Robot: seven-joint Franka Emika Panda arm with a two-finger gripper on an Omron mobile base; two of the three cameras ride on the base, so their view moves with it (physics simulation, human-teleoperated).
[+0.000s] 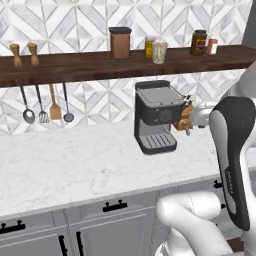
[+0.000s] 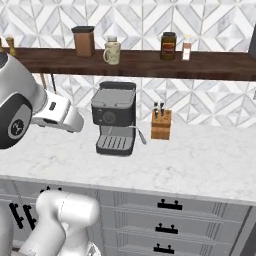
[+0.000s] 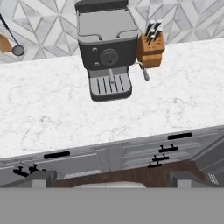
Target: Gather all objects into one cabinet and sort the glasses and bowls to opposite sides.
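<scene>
We see the hand [image 3: 109, 178] from its own camera, the two dark fingertips [image 3: 37, 177] standing far apart at the bottom of that view with nothing between them: it is wide open and holds nothing. It hangs out in front of the surface [image 3: 52, 109], looking down and forward over the white marble top and the grey drawers [image 3: 144, 153] with short black handles under its edge.

Straight ahead of the hand, at the back of the surface, stands a dark espresso machine [image 3: 106, 46] with its drip grille facing us. Just beside it (on its right in the hand view) sits a wooden knife block [image 3: 151, 49], and a steam wand sticks out of the machine toward the block.

The task's thing nearest our sight is the cream cup [image 2: 112, 51], which has a handle on its left in the right base view. It stands on the dark wooden shelf [image 2: 210, 65] above the machine, well apart from the hand and higher than it. On that shelf a brown canister [image 2: 84, 41] stands just to the cup's left, and a dark-lidded jar [image 2: 168, 46] and a small spice jar [image 2: 186, 50] stand further right. Utensils [image 1: 42, 102] hang below the shelf at the left.
</scene>
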